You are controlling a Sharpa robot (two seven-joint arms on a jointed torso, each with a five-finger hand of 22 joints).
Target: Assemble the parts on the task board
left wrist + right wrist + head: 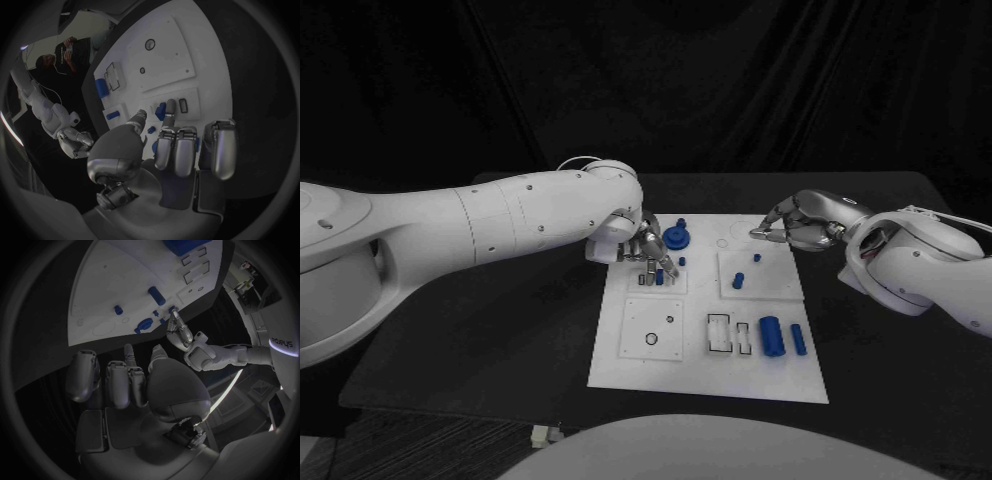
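Observation:
The white task board lies mid-table. My left hand reaches over its far left part, beside a blue knobbed part. In the left wrist view its thumb and a finger stand apart around a small blue block on a small slotted plate. My right hand hovers at the board's far right corner with its fingers curled in. Nothing shows between its thumb and a finger. Two blue cylinders lie at the board's near right, and two small pegs stand farther back.
Black table surface surrounds the board, with its edges to the left and front. A rectangular frame and a plate with a ring hole sit on the board's near half. The left arm spans the table's left side.

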